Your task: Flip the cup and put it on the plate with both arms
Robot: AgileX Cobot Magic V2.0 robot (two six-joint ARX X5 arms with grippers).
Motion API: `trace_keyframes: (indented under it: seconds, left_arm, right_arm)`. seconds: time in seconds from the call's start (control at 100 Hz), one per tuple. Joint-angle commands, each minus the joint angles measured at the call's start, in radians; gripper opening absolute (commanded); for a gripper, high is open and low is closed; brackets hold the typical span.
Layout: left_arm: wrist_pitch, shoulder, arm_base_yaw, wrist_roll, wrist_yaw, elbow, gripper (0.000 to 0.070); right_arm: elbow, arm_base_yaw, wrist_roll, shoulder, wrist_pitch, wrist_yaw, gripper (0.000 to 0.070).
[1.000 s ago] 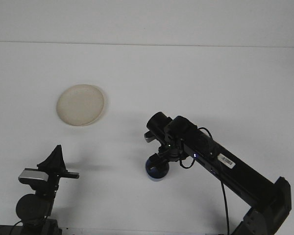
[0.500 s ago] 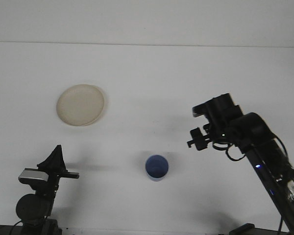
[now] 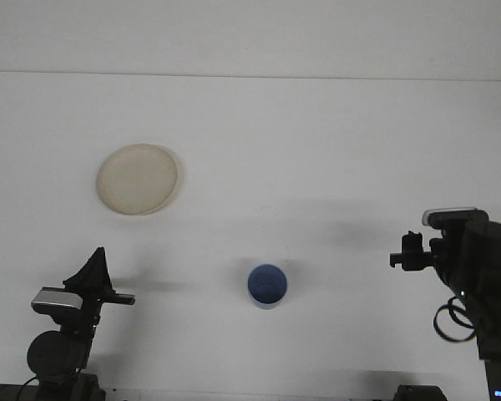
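Right claw has let go of the blue cup and pulled back to the right edge; I cannot tell how far its jaws stand open. Cup sits mouth-up on the bench, flip looks done. Plate lies well apart, upper left. Left claw parked low, grip unreadable, holding nothing. No legible writing.

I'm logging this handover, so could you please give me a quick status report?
Left gripper parked, right gripper still pulling back, both holding nothing. Blue cup upright, mouth up, alone on table. Plate bare. Nothing between them.
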State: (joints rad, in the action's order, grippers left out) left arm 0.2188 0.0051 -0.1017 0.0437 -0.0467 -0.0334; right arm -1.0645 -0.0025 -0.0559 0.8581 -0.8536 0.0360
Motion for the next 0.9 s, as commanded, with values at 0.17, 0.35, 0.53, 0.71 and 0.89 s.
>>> trace_keyframes:
  seconds: [0.17,0.35,0.53,0.71,0.89]
  left_arm:
    - [0.012,-0.002,-0.002,0.006,0.002,0.019,0.0011]
    - [0.012,-0.002,-0.002,0.006,0.002,0.019,0.0011]
    - [0.012,-0.002,-0.002,0.006,0.002,0.019,0.0011]
    - [0.012,-0.002,-0.002,0.006,0.002,0.019,0.0011]
    - [0.012,-0.002,-0.002,0.007,0.002,0.019,0.0011]
  right_arm:
    - [0.303,0.002,-0.012,-0.256,0.263,0.017,0.0405]
    - [0.462,0.003,-0.012,-0.393,0.446,0.017,0.0405]
    - [0.477,0.003,-0.012,-0.421,0.46,0.016,0.0405]
    - [0.477,0.003,-0.012,-0.427,0.461,0.017,0.0405]
    - [0.477,0.003,-0.012,-0.427,0.464,0.017,0.0405]
